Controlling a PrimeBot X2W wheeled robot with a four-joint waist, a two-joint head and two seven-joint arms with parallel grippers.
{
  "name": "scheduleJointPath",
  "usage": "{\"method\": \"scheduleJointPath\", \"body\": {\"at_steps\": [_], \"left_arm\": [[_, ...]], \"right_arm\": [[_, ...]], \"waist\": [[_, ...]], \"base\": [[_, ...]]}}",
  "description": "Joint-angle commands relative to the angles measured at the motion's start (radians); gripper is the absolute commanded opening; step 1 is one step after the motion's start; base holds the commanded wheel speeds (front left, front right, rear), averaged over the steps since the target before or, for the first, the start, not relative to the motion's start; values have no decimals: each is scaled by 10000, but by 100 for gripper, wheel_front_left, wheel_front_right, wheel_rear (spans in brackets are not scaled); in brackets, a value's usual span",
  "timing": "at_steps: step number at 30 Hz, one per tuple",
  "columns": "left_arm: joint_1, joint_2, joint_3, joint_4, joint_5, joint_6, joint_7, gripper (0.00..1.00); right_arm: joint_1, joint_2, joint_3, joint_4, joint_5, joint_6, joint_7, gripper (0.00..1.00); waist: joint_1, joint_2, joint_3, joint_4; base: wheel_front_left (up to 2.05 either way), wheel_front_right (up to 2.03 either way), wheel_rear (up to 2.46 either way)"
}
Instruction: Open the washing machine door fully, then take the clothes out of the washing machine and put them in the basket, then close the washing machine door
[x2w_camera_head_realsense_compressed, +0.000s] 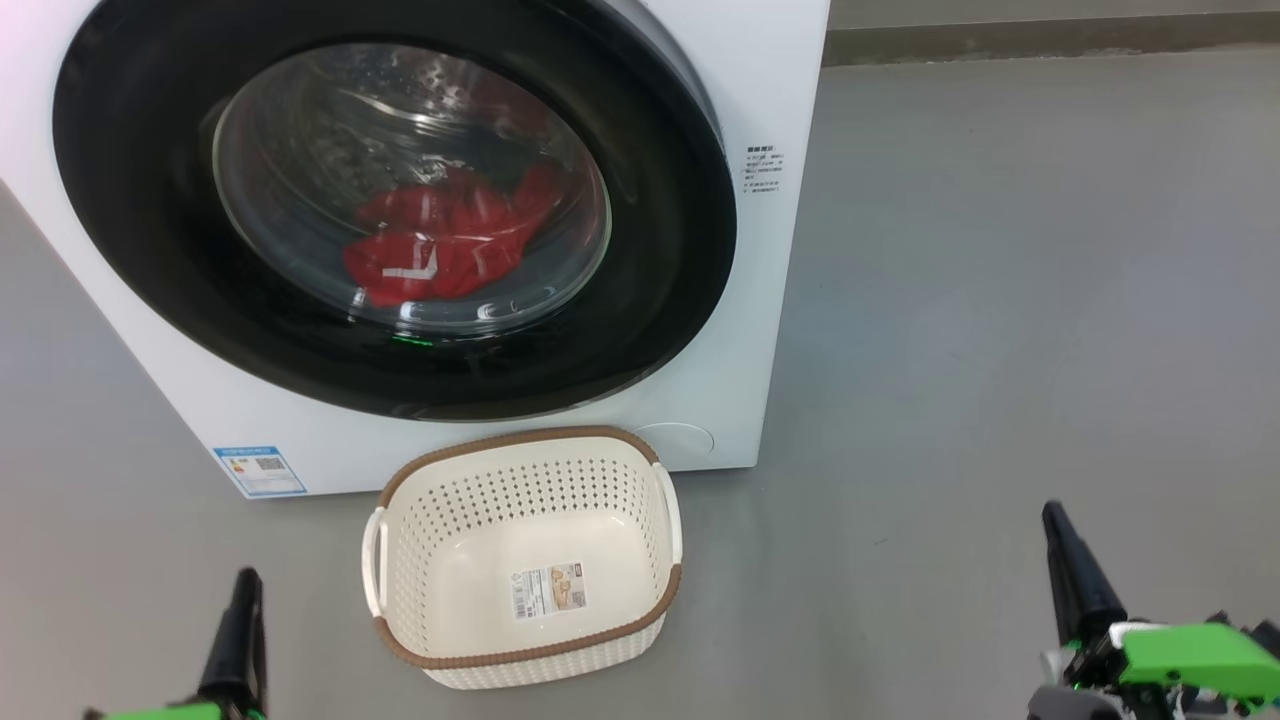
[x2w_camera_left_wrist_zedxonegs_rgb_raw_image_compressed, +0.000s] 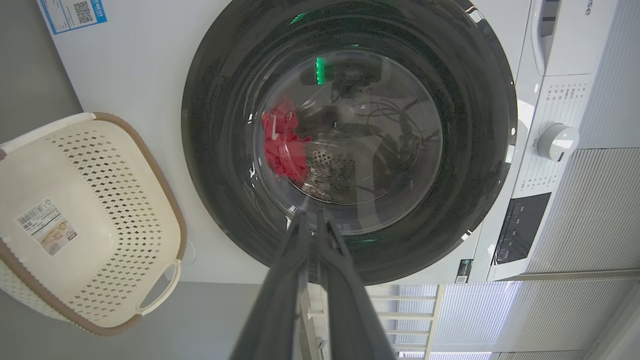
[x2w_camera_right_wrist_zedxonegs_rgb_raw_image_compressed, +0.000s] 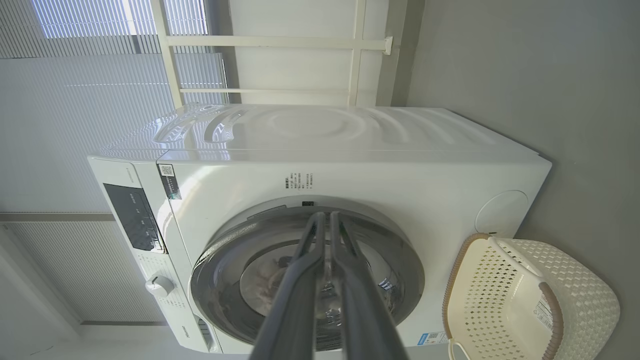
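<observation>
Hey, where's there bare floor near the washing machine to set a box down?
Widest bare floor lies right of the washing machine and basket, ahead of the right gripper. A smaller patch sits left of the basket, between machine and left gripper. Crowded: the basket sits close under the door.

Blue QR label (x2w_camera_head_realsense_compressed: 259, 470) on the washing machine (x2w_camera_head_realsense_compressed: 760, 80) front, below-left of the washing machine door (x2w_camera_head_realsense_compressed: 140, 250), print unreadable. Small black print block (x2w_camera_head_realsense_compressed: 763, 170) right of the door, also unreadable; letters "ise" (x2w_camera_left_wrist_zedxonegs_rgb_raw_image_compressed: 590, 7) on the panel above the door. Barcode paper label (x2w_camera_head_realsense_compressed: 549, 590) in the basket (x2w_camera_head_realsense_compressed: 520, 438) below the door, illegible.
</observation>
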Motion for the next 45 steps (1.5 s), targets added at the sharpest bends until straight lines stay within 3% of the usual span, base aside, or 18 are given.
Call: {"method": "scheduleJointPath", "body": {"at_steps": [1,9,14,29,45], "left_arm": [[16,-13,1,24,0,0,-3,100],[48,-52,-41,21,42,-2,-201,100],[38,-43,-62,-96,111,-3,-350,100],[-40,58,-221,-481,732,-7,-793,100],[-59,186,-410,-999,3236,-11,-1261,100]], "right_arm": [[4,2,1,33,0,0,-6,100],[-26,32,151,84,18,1,-136,100],[-77,29,289,14,-18,1,-257,100],[-297,-178,893,-374,-478,3,-709,100],[-577,-457,1440,-602,-2344,5,-1258,100]], "waist": [[0,0,0,0],[22,0,-14,21],[1,0,2,34],[0,0,18,76],[0,0,32,115]], "base": [[0,0,0],[0,0,0],[0,0,0],[0,0,0],[0,0,0]]}}
